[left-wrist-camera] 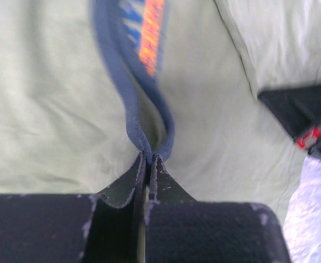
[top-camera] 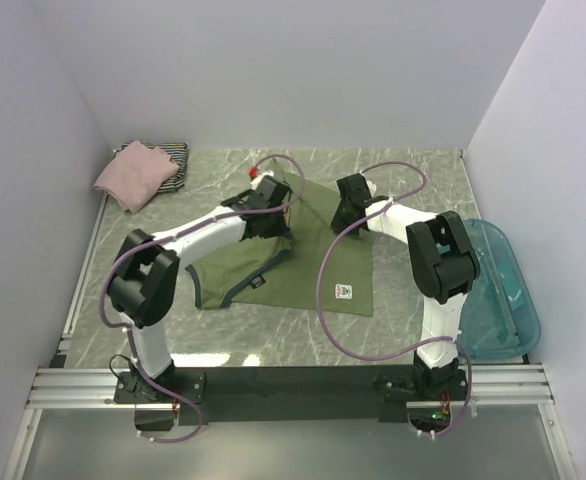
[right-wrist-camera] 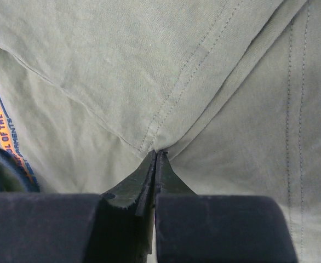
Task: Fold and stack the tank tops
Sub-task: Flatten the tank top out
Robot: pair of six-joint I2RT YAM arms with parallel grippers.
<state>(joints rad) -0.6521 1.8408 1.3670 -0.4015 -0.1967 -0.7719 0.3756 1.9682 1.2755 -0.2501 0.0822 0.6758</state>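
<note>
Top external view: three tank tops — the olive top (top-camera: 323, 260) spread mid-table, the pink top (top-camera: 133, 178) lying on the striped top (top-camera: 176, 152) in the far-left corner. One teal tub (top-camera: 503, 290) sits at the right edge, partly behind the right arm (top-camera: 438, 255). Left gripper (left-wrist-camera: 149, 158) is clenched on the olive top's navy trim (left-wrist-camera: 129, 118); right gripper (right-wrist-camera: 156, 155) pinches a fold of its fabric. Print (right-wrist-camera: 7, 137) reads "OF THE GAME" — a small white label (top-camera: 343, 291) is illegible.

Even, soft light throughout; left wrist view blurs the olive-green tank top (left-wrist-camera: 51, 109).
</note>
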